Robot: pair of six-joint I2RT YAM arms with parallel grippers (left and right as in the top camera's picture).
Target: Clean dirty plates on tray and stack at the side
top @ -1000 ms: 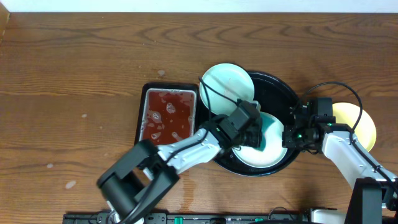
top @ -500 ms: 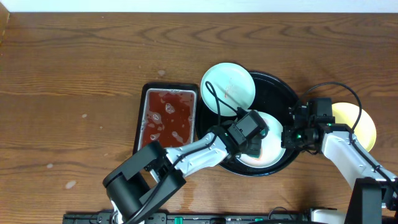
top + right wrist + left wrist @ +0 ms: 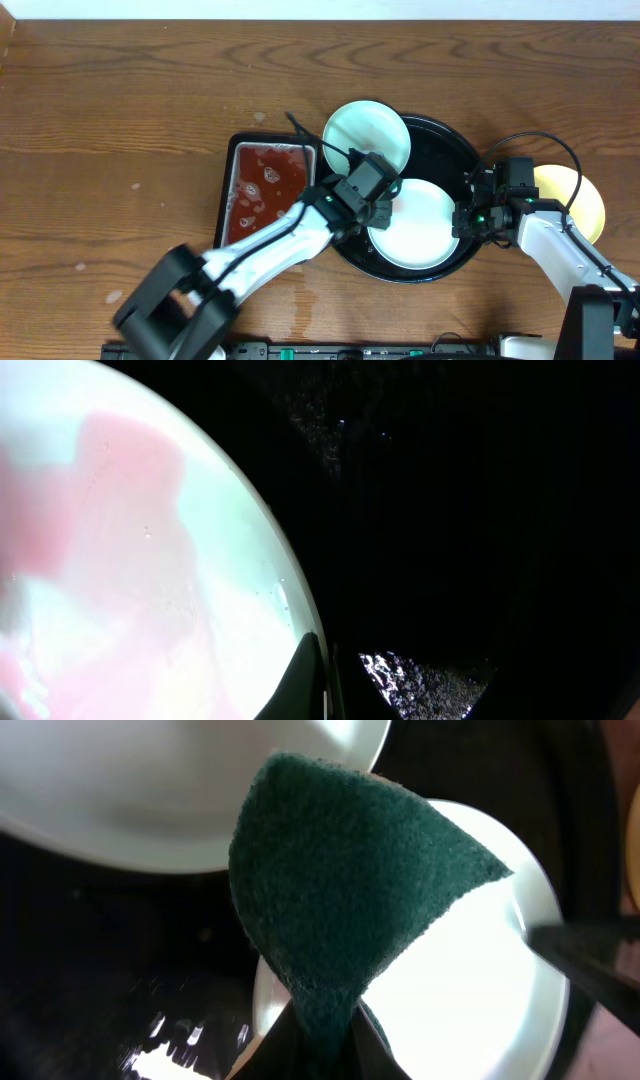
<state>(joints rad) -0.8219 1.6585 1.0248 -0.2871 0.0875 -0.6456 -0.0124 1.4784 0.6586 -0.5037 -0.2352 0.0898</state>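
Observation:
The white plate (image 3: 415,238) lies in the round black tray (image 3: 445,140). My left gripper (image 3: 378,207) is shut on a dark green sponge (image 3: 350,890) at the plate's left edge; in the left wrist view the sponge hangs over the white plate (image 3: 480,990). My right gripper (image 3: 462,222) is shut on the white plate's right rim (image 3: 325,680); the right wrist view shows pale pink smears on the plate (image 3: 130,560). The mint-blue plate (image 3: 366,140) rests on the tray's upper left rim. The pale yellow plate (image 3: 580,200) lies on the table to the right of the tray.
A small rectangular black tray of red liquid (image 3: 268,190) stands just left of the round tray, under my left arm. The wooden table (image 3: 120,120) stretches to the left and back. A black cable loops above my right arm (image 3: 540,140).
My left gripper has drawn the sponge back from the middle of the white plate to its upper left edge, uncovering the plate. The right arm has not moved.

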